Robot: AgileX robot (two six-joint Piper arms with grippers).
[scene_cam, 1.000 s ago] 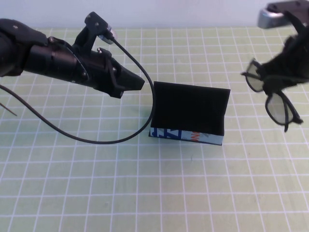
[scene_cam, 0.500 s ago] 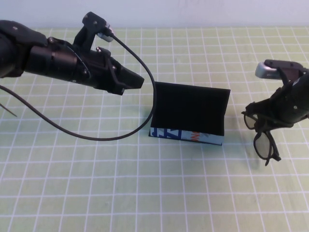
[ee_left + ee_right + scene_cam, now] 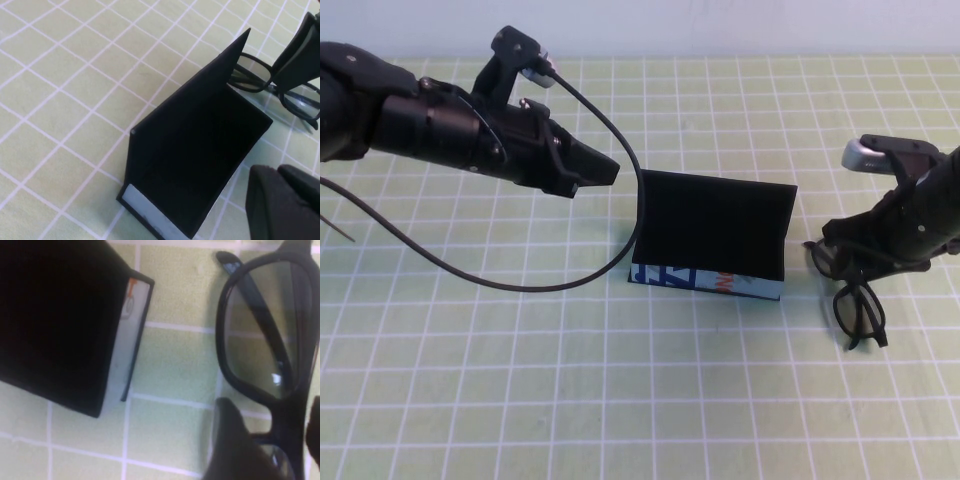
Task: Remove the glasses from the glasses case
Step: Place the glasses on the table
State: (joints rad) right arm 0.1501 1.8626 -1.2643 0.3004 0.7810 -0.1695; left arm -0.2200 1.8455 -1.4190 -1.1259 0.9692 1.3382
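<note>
Placement step is in hand: the right gripper (image 3: 865,262) is opening to release the glasses (image 3: 850,295) at the bridge of the frame, low over the green gridded mat (image 3: 520,380), just beside the right end of the glasses case (image 3: 712,240). The glasses are resting on the mat. The case is sitting empty, flap raised like a shallow wedge, so extraction itself looks done.

Next move, by my judgement: parting the fingers fully, then lifting straight up so the arms do not snag.

The left gripper (image 3: 592,170) is hovering above the mat near the case's upper left corner, apart from it; its jaws are showing as a single closed wedge, gripping nothing. A black cable (image 3: 570,275) is looping from that arm through the air above the mat.

Materials: frame is thick glossy black plastic with greyish translucent lenses, rigid, thin at the hinges. Case is matte black card or board, sharp-edged, with a pale front face carrying blue and orange print.
</note>
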